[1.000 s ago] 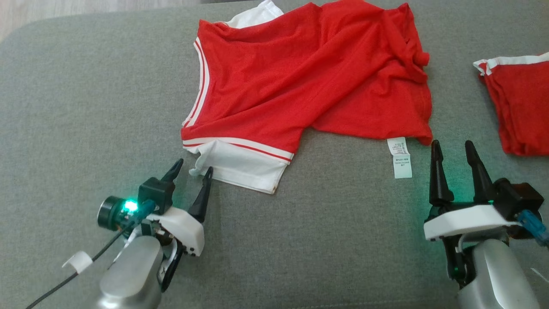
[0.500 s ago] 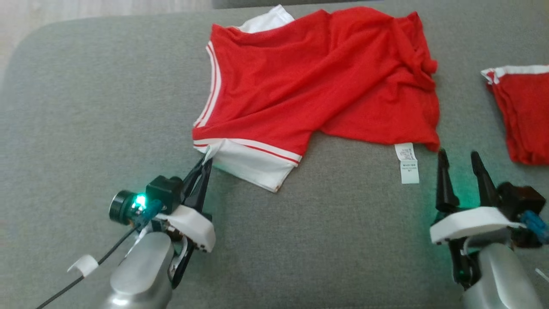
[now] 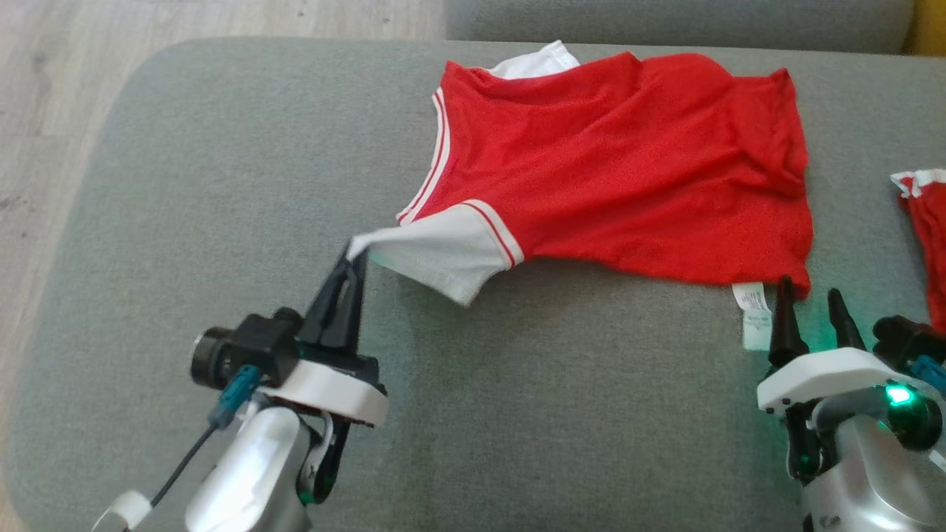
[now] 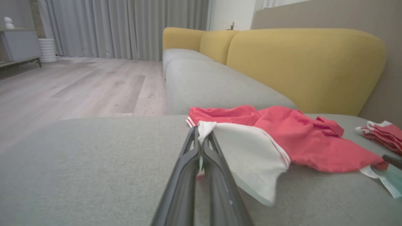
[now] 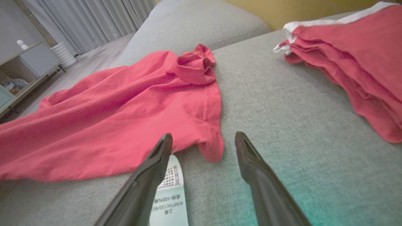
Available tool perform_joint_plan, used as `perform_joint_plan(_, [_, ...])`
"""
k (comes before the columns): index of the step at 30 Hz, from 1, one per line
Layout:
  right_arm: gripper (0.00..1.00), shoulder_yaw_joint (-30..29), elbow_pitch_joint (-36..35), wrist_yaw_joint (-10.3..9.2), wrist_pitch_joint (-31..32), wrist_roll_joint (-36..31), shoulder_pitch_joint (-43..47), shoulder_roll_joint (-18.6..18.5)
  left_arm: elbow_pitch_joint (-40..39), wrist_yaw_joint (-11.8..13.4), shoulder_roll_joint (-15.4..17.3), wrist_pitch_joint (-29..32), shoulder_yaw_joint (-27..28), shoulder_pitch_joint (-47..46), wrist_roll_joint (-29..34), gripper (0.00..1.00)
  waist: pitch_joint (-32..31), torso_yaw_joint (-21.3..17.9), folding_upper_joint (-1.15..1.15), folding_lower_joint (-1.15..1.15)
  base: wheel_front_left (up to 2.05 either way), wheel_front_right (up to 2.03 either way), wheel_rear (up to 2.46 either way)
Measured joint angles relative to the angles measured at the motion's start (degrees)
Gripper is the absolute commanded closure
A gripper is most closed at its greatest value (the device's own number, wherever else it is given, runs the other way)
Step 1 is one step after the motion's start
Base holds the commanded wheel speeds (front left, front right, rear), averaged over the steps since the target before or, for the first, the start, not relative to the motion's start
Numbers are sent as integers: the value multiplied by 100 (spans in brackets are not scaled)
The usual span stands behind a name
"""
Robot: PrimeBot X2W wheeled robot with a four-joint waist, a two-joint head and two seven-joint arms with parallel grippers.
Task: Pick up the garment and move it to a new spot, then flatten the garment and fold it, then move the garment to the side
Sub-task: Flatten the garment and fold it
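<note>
The grey sofa seat [image 3: 222, 148] served as the work surface. The red garment [image 3: 628, 162] lay spread but rumpled across its far middle, most of its body resting on the cushion. A second red garment [image 3: 927, 244], apparently folded, sat well apart at the right edge, probably parked clear of the working area.

The left tool [image 3: 353, 257] was clamped shut on the tip of the garment's white sleeve [image 3: 436, 258]. The sleeve stretched taut toward the tool and lifted off the cushion. Such a corner hold would let the cloth be raised or dragged, so I judged this the start of the pick-up.

The right tool [image 3: 809, 292] stood wide open, gripping nothing, just beside the near right hem corner and seemingly poised for a second corner hold.

A white care label [image 5: 169, 191] trailed from that hem and lay flat on the seat. On it "60MTH(120/60" could be read; the other print was too small to make out.
</note>
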Motion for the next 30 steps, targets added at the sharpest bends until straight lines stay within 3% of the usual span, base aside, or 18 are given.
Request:
perform_joint_plan(4, [0, -225, 398, 0, -73, -155, -142, -1, -394, 135, 45, 0, 185, 114, 66, 100, -32, 79, 0, 0, 0, 0, 0])
perform_joint_plan(10, [0, -569, 1009, 0, -77, -669, -548, -3, -586, 133, 42, -1, 261, 190, 140, 100, -16, 130, 0, 0, 0, 0, 0])
perform_joint_plan(19, [1, -570, 1742, 0, -46, -1334, -873, -43, -582, 122, 25, -1, 263, 287, 201, 100, -43, 138, 0, 0, 0, 0, 0])
perform_joint_plan(21, [80, -516, 1864, 0, -24, -1341, -931, -71, -582, 114, 24, -1, 268, 287, 201, 100, -56, 128, 0, 0, 0, 0, 0])
perform_joint_plan(22, [100, -470, 1922, 0, -25, -1347, -967, -82, -581, 114, 24, -1, 271, 287, 201, 100, -65, 119, 0, 0, 0, 0, 0])
perform_joint_plan(30, [100, -168, 2096, 0, -157, -1241, -1023, -65, -564, 76, 24, -1, 330, 324, 200, 100, -257, 11, 0, 1, 0, 0, 0])
